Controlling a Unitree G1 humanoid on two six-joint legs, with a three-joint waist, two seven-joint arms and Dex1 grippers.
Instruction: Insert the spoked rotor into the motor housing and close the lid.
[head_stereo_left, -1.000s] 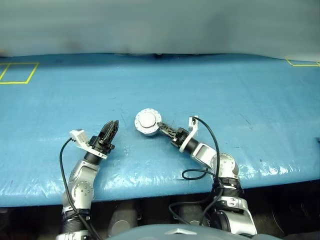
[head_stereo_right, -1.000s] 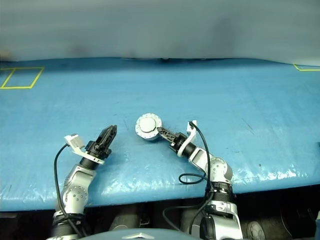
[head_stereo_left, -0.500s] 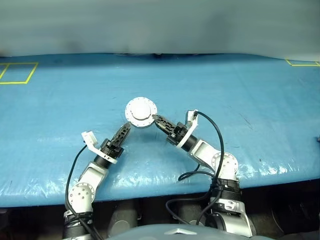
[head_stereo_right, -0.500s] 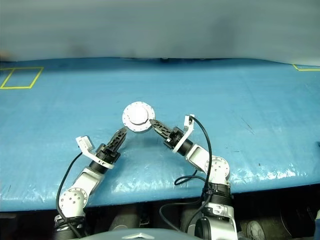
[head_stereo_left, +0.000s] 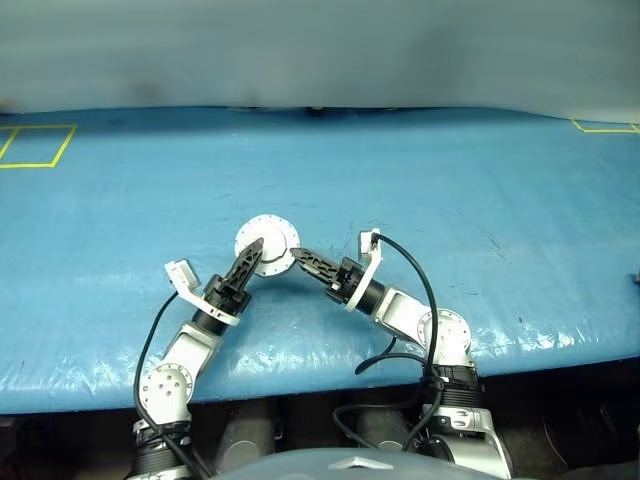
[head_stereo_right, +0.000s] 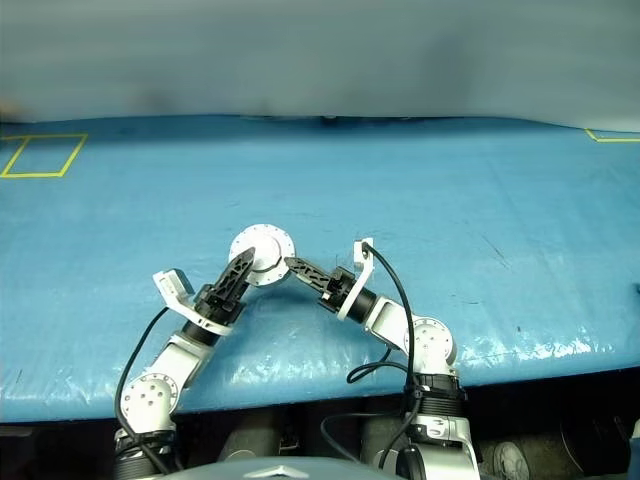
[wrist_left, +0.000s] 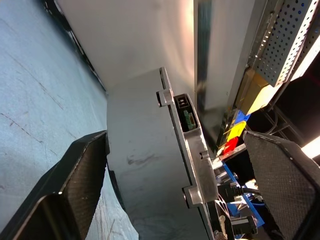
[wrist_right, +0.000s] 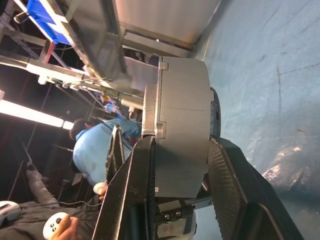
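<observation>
Blue table cover (head_stereo_left: 480, 170) had yellow tape outlines (head_stereo_left: 35, 146) at both far corners; person in blue shirt (wrist_right: 97, 150) stood beyond.

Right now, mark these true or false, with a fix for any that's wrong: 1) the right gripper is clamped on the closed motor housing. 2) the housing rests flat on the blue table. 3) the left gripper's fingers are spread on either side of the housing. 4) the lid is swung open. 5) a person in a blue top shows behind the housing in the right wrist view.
1) True: the right gripper grips the motor housing across its thickness.
2) False: it is held up on edge, off the blue table.
3) True: the left gripper is open, a finger on each side.
4) False: the lid is shut against the housing.
5) True: the person is there.
</observation>
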